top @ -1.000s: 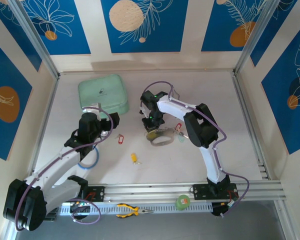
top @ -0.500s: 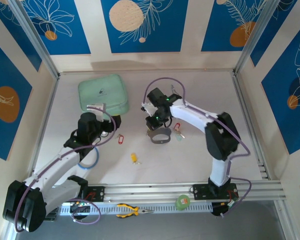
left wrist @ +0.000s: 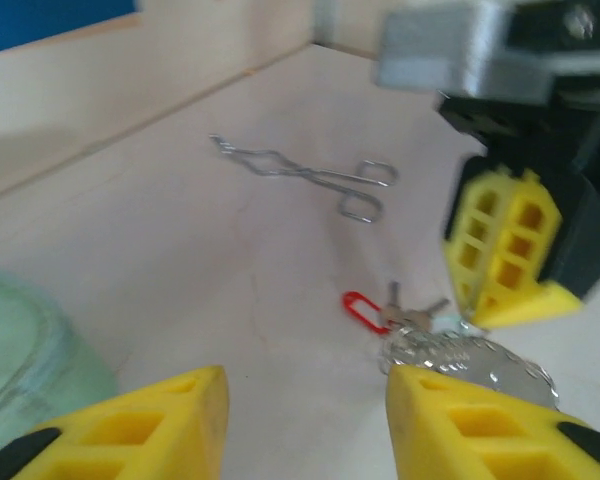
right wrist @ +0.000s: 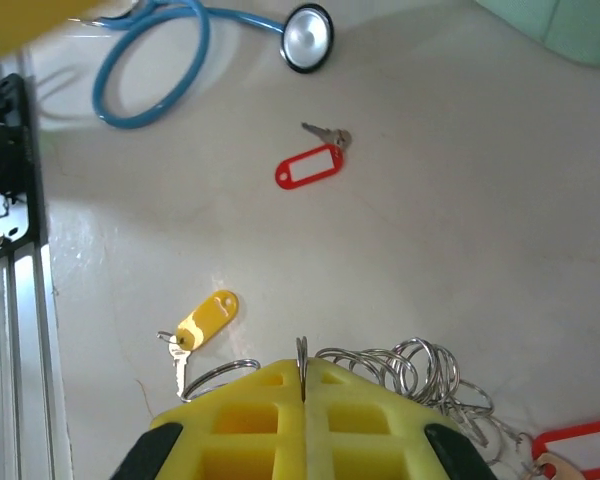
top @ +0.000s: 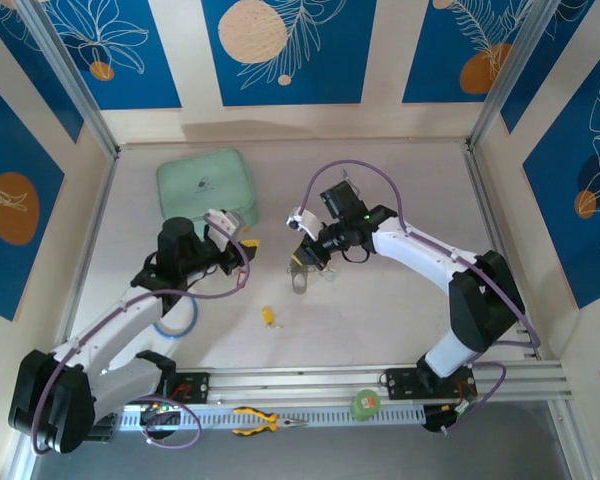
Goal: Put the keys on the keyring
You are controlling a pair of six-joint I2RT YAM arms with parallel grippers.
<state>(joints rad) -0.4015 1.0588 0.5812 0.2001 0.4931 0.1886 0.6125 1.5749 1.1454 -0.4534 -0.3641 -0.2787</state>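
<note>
The left arm and the right arm are white tubes with fat black joints, and a thin purple cable loops along each one. A tiny green light glows on the right arm, at about 2 o'clock from the top view's middle. The fingers are chunky yellow blocks with square holes.

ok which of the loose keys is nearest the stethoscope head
The red-tagged key, lying just short of the stethoscope head; the yellow-tagged key lies much farther from it.
</note>
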